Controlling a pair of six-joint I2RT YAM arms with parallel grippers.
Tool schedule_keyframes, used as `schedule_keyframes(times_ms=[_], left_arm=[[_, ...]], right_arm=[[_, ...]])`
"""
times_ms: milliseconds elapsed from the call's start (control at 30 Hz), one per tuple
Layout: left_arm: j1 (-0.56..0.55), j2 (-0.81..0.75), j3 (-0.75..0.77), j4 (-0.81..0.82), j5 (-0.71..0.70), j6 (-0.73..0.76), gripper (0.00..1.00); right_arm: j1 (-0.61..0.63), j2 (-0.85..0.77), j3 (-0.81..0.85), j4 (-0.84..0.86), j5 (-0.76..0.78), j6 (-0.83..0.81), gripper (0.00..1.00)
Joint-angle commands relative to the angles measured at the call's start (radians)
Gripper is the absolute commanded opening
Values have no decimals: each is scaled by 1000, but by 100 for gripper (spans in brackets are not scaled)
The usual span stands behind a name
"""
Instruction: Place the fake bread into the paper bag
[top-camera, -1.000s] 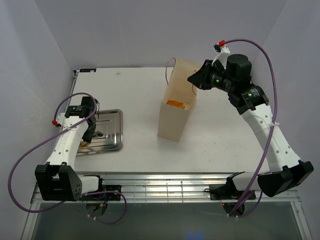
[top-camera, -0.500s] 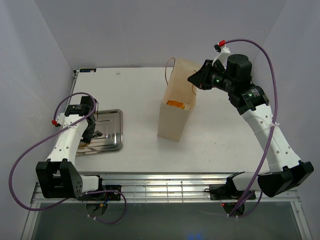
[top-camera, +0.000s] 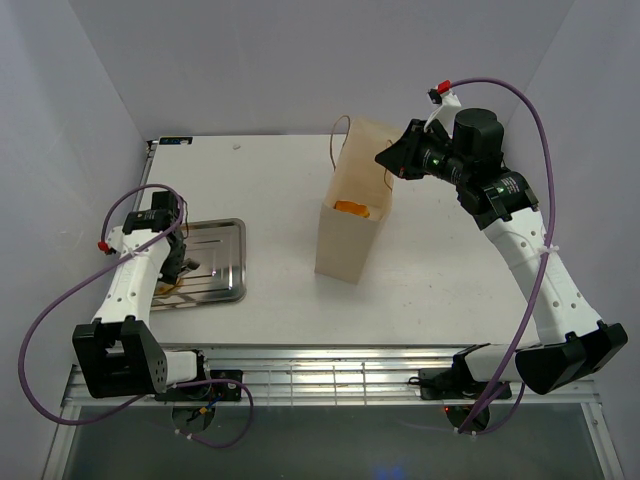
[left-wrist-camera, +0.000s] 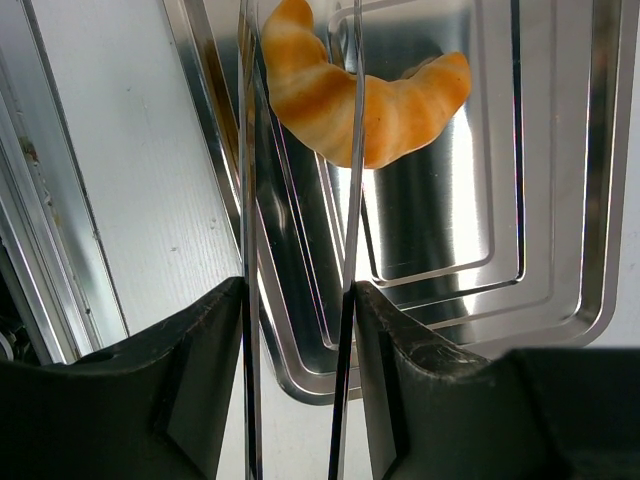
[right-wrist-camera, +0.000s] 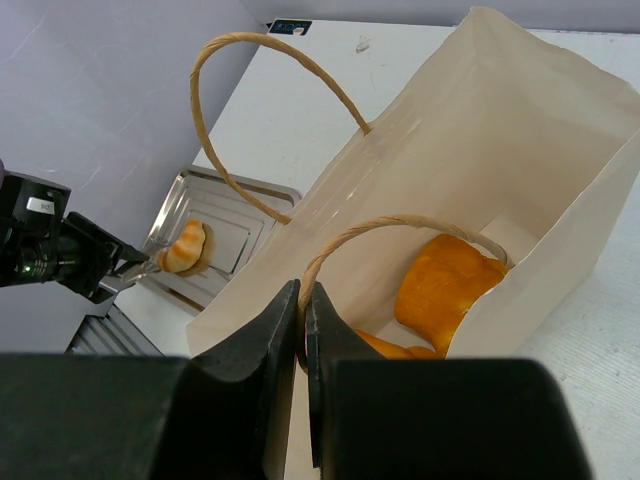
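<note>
Three fake bread (right-wrist-camera: 445, 285), paper bag (right-wrist-camera: 520, 130), left gripper (left-wrist-camera: 300, 300) grasping tweezers (left-wrist-camera: 248, 200), right gripper (right-wrist-camera: 302, 300) pinching handle (right-wrist-camera: 400, 225)

This is a robotics lab cell, not a home or a shop. A bare white table (top-camera: 280, 190) is boxed in by plain pale walls (top-camera: 300, 60) on the left, far and right sides. The left arm (top-camera: 135, 285) and right arm (top-camera: 535, 265) are bolted to a metal rail frame (top-camera: 330, 375) at the near edge. Purple cables (top-camera: 495, 81) loop loose from both arms.

The objects are staged props. A silver tray (top-camera: 220, 262) at the left holds a piece of fake bread (left-wrist-camera: 410, 100). The left gripper (left-wrist-camera: 298, 300) clamps long tweezers (left-wrist-camera: 248, 200). At the centre stands a paper bag (top-camera: 345, 245), and the right gripper (right-wrist-camera: 302, 300) pinches its handle.
</note>
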Motion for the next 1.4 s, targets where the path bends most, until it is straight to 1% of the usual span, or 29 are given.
schedule_keyframes(times_ms=[0, 467, 600, 733, 933, 1033, 1133, 1167, 1267, 1300, 1367], left_arm=[[16, -10, -10, 31, 13, 21, 57], [45, 22, -58, 88, 81, 51, 56], [45, 17, -56, 91, 87, 56, 54], [45, 4, -56, 91, 104, 62, 49], [45, -16, -67, 95, 125, 67, 47], [47, -15, -68, 98, 129, 70, 43], [45, -21, -65, 98, 130, 70, 35], [47, -23, -62, 98, 130, 70, 31], [45, -38, -56, 97, 129, 71, 24], [45, -41, -56, 97, 130, 70, 17], [45, -53, -58, 95, 129, 70, 12]], right_arm=[[7, -30, 5, 14, 5, -9, 12], [7, -28, 5, 14, 8, -9, 12], [5, -28, 6, 14, 10, -7, 12], [5, -25, 12, 15, 7, -6, 12], [7, -19, 12, 25, -6, 5, 12], [8, -19, 15, 26, -7, 7, 12], [7, -19, 26, 22, -2, 7, 12], [8, -19, 26, 20, -2, 5, 12], [7, -19, 28, 17, 1, 4, 12], [7, -19, 28, 17, 1, 4, 12], [7, -19, 26, 19, -1, 4, 12]])
